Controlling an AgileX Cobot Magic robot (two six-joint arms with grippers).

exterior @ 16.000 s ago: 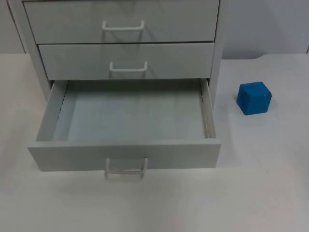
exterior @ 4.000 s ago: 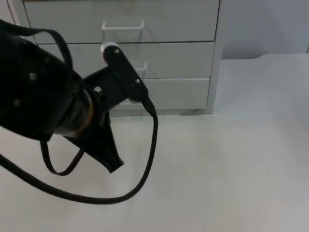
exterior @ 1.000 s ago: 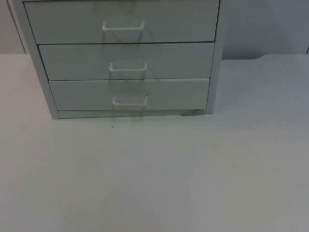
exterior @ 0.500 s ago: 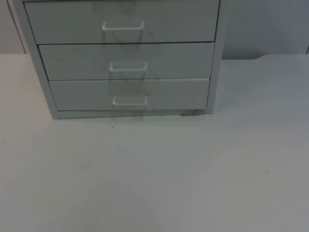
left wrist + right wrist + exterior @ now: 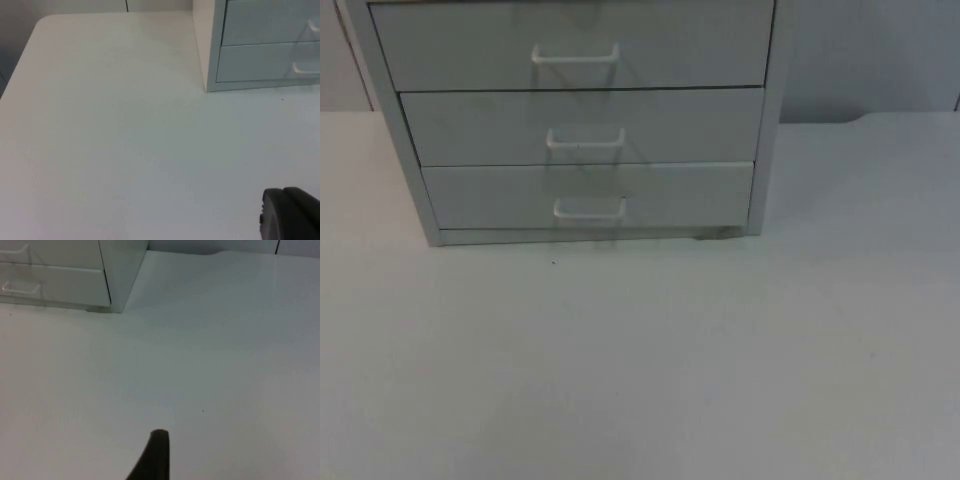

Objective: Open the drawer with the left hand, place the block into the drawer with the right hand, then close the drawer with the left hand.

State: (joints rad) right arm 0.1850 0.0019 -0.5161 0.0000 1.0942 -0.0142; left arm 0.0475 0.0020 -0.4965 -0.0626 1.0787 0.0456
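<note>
On the table (image 5: 720,380), the cabinet's bottom drawer (image 5: 588,195) sits fully closed.

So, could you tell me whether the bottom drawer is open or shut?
Shut: the bottom drawer sits flush with the two drawers above it.

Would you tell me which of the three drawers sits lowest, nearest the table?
The bottom drawer, shut like the others; its handle is the lowest of the three.
</note>
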